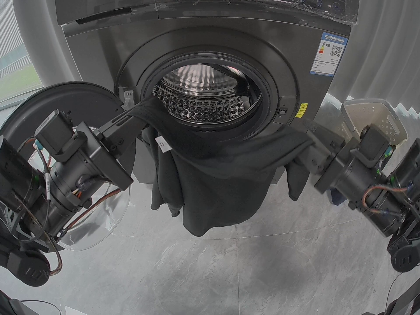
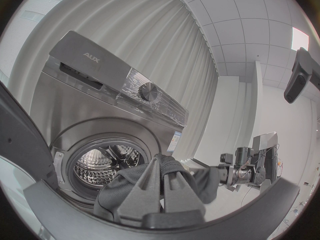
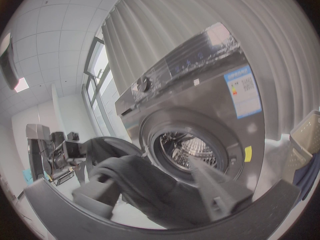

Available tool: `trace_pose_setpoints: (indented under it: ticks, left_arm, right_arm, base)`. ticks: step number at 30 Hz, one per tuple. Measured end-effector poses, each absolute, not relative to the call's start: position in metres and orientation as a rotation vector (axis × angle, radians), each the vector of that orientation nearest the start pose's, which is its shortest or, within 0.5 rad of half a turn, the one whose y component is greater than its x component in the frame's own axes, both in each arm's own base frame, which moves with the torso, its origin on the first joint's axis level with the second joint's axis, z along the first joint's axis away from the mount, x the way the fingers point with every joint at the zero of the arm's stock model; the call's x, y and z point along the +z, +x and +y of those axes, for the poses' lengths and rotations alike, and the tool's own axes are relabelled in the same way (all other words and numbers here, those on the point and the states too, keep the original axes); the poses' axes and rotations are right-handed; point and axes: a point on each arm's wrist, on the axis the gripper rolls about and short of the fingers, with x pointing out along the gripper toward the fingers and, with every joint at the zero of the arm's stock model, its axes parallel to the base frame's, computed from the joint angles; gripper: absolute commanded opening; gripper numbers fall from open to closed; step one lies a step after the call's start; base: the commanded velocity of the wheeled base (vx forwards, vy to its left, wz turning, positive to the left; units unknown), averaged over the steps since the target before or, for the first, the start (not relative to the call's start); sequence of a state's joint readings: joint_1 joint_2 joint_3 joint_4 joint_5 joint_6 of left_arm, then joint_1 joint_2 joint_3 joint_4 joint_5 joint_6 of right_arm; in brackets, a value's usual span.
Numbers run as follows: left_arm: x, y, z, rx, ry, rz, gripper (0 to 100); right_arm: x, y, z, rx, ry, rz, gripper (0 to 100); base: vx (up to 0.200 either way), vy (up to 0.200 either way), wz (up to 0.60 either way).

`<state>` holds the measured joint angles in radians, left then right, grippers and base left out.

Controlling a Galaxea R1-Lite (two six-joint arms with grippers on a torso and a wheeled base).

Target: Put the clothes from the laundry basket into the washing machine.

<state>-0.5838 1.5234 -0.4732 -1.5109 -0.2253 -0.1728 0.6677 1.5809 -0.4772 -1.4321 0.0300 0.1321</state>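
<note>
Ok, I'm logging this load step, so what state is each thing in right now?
door: open.
drum: no clothes visible inside.
dark garment: hanging before the opening, across both grippers.
left gripper: shut on the garment.
right gripper: open, garment between its fingers.
basket: beside the machine, contents unclear.

Black garment (image 1: 218, 180), dark grey washing machine (image 1: 109, 49)

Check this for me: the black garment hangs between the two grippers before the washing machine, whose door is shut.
One thing is wrong: the door is swung open, as the head view shows. The black garment does hang between the left gripper and the right gripper before the washing machine.
</note>
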Motion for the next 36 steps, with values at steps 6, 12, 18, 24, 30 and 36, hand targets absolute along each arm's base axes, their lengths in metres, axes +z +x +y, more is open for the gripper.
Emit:
trace_pose_setpoints:
  ticks: [6, 12, 18, 24, 30, 36]
  left_arm:
    - [0.236, 0.193, -0.142, -0.863, -0.25, -0.41, 0]
    - [0.241, 0.2, -0.152, -0.881, -0.256, -0.426, 0]
    - [0.242, 0.204, -0.162, -0.901, -0.263, -0.435, 0]
    - [0.24, 0.204, -0.168, -0.917, -0.267, -0.427, 0]
    - [0.24, 0.202, -0.169, -0.928, -0.268, -0.427, 0]
    - [0.24, 0.2, -0.17, -0.938, -0.269, -0.429, 0]
  right_arm:
    - [0.183, 0.19, 0.16, 0.739, 0.19, -0.158, 100]
    - [0.154, 0.202, 0.173, 0.744, 0.144, -0.054, 100]
    - [0.132, 0.224, 0.197, 0.757, 0.118, -0.002, 100]
    - [0.119, 0.257, 0.228, 0.767, 0.129, -0.03, 100]
    - [0.109, 0.283, 0.255, 0.774, 0.142, -0.068, 100]
    - [0.093, 0.3, 0.261, 0.742, 0.139, -0.049, 100]
  base:
    - [0.0, 0.0, 0.0]
    - [0.0, 0.0, 0.0]
    - [0.0, 0.0, 0.0]
    - [0.0, 0.0, 0.0]
    - [0.0, 0.0, 0.0]
    - [0.0, 0.0, 0.0]
